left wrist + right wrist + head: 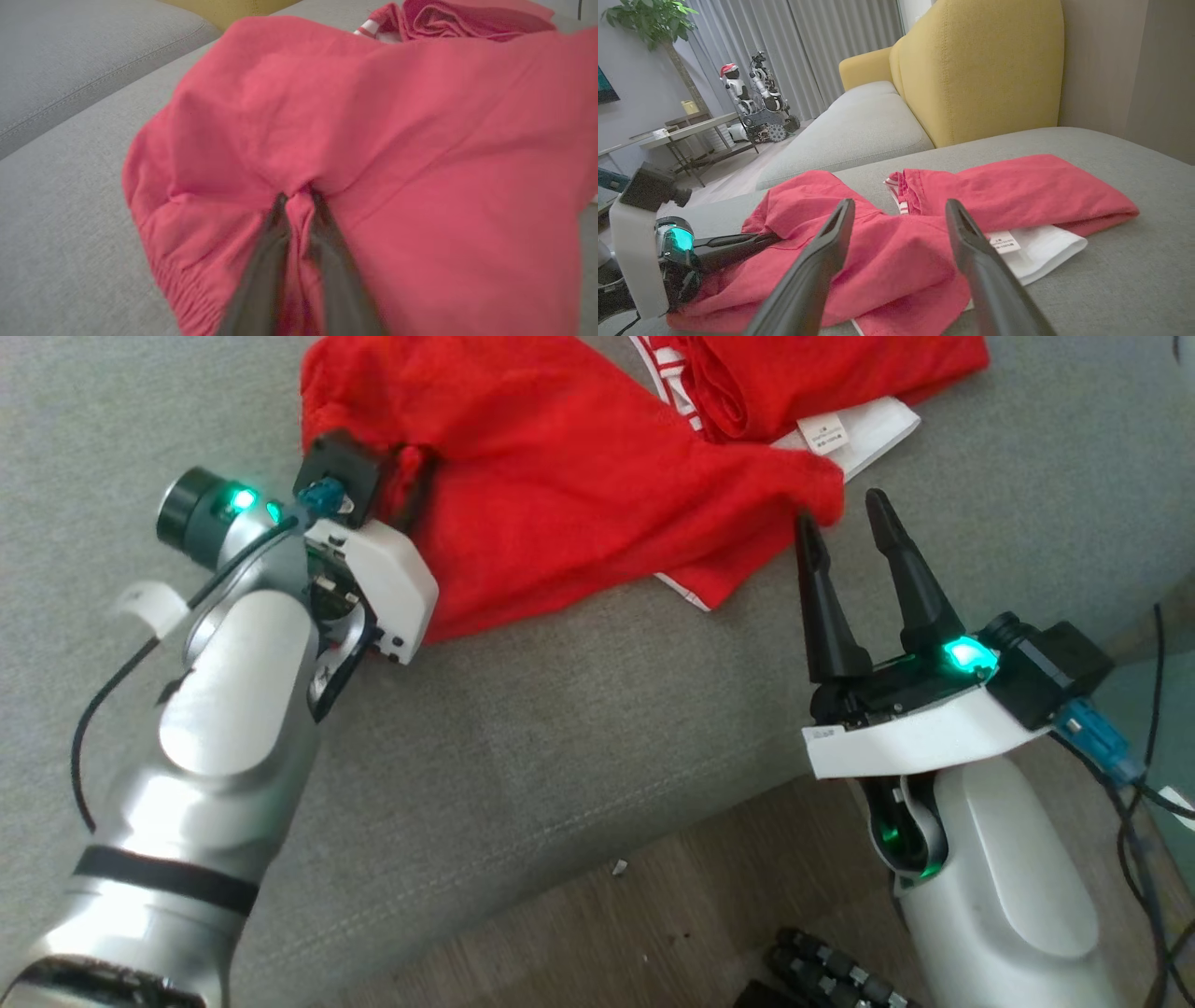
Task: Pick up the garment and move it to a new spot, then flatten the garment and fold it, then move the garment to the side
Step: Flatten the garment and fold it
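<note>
The garment (560, 476), judged soft, light and limp, is clamped at a fold by the left claw (299, 201). The right claw (840, 513) is spread apart, and the corner just beside it is advised as second hold.

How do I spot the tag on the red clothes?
Find the grey sofa seat, then the red garment on it. A plain white flap pokes out from under it; the tag on it is the small square with tiny print.

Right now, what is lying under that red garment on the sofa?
The red garment rests on the grey sofa cushion. A white cloth piece with a label pokes out from beneath its edge. Whatever else lies under the folds is covered.
</note>
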`<state>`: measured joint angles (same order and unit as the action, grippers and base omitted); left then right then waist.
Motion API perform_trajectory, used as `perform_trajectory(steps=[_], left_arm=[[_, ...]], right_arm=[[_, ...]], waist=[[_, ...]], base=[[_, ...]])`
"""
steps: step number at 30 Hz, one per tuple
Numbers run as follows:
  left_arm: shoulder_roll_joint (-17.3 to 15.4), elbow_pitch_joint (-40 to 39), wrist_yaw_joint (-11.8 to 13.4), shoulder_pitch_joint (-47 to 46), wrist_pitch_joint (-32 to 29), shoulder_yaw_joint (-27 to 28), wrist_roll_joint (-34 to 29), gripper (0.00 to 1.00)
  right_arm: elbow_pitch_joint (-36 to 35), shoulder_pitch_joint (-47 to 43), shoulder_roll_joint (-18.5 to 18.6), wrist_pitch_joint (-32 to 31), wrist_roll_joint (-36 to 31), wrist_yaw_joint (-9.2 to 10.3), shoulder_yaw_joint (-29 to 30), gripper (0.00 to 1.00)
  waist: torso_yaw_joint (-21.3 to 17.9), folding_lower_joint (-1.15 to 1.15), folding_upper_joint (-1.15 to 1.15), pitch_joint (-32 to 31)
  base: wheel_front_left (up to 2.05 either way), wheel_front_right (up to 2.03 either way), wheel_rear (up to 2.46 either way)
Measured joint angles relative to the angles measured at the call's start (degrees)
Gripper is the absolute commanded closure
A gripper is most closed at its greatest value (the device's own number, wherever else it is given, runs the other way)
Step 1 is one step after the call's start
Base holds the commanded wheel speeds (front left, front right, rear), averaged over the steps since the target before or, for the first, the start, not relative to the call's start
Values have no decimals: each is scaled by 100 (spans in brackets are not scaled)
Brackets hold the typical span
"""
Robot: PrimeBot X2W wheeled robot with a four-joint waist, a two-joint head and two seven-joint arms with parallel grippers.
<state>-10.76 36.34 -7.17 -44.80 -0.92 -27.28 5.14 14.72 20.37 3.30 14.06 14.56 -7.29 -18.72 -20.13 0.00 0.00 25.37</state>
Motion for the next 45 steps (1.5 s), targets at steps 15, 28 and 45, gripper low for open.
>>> perform_trajectory(steps=[15, 28, 45], left_arm=[[-647, 234, 271, -1261, -68, 485, 103, 100], [-1126, 1106, 259, -1989, -378, 412, -101, 100], [-637, 966, 423, -1544, 1068, 561, 428, 0]], right_arm=[[48, 162, 0, 30, 52, 0, -27, 0], [-71, 268, -3, 31, 246, 0, -233, 0], [67, 330, -2, 47, -185, 0, 41, 0]], waist=[[11, 0, 0, 129], [-299, 0, 0, 408], [400, 0, 0, -6]], base=[[0, 0, 0], [0, 0, 0], [0, 0, 0]])
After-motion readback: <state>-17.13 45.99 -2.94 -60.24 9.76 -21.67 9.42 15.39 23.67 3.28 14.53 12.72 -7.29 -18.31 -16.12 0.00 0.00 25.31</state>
